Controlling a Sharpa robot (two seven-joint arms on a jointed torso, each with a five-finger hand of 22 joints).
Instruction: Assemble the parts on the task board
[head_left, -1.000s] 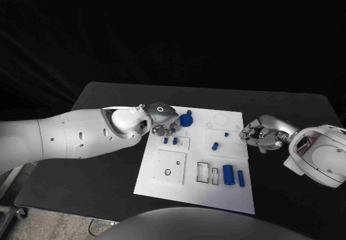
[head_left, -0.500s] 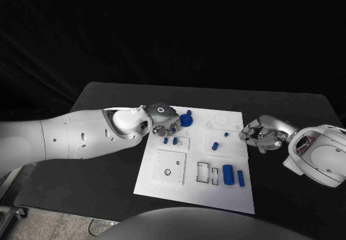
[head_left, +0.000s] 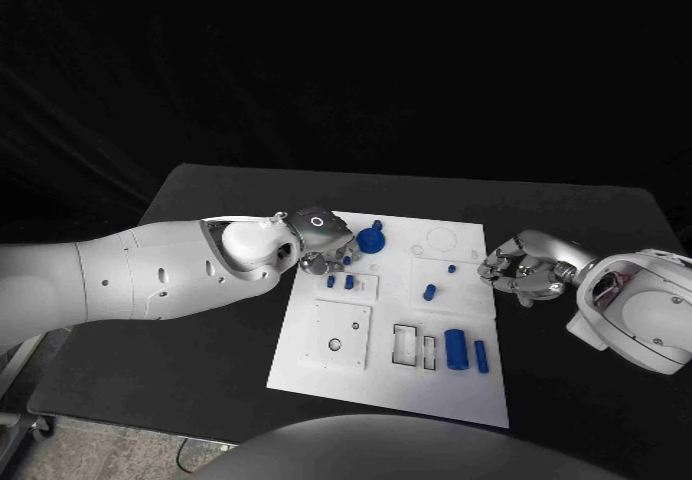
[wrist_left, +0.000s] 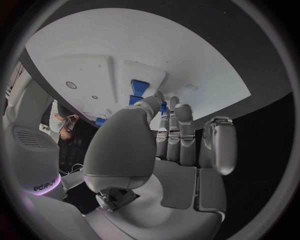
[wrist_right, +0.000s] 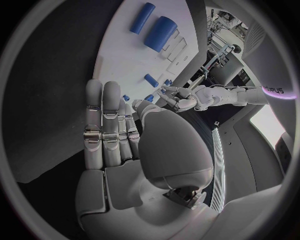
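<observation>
The white task board (head_left: 389, 330) lies mid-table. My left hand (head_left: 325, 248) hovers over its far left corner, fingers pointing down beside two small blue pegs (head_left: 340, 283), which stand near the fingertips (wrist_left: 167, 117) as pegs (wrist_left: 137, 90). A speck of blue shows between thumb and fingers; I cannot tell whether it is held. A round blue part (head_left: 374, 240) sits just right of that hand. My right hand (head_left: 522, 270) stays at the board's right edge, holding nothing, its fingers (wrist_right: 106, 125) loosely curled. A blue peg (head_left: 430, 292) and two blue cylinders (head_left: 464, 351) lie on the board.
The board carries rectangular slots (head_left: 415, 345) and a square plate with a hole (head_left: 336, 335). Black table (head_left: 202, 330) runs around the board on all sides. In the right wrist view the cylinders (wrist_right: 159, 30) and my left hand (wrist_right: 178, 97) show across the board.
My left hand has turned slightly and edged a little left over the board's corner. The right hand and the parts have not moved.
</observation>
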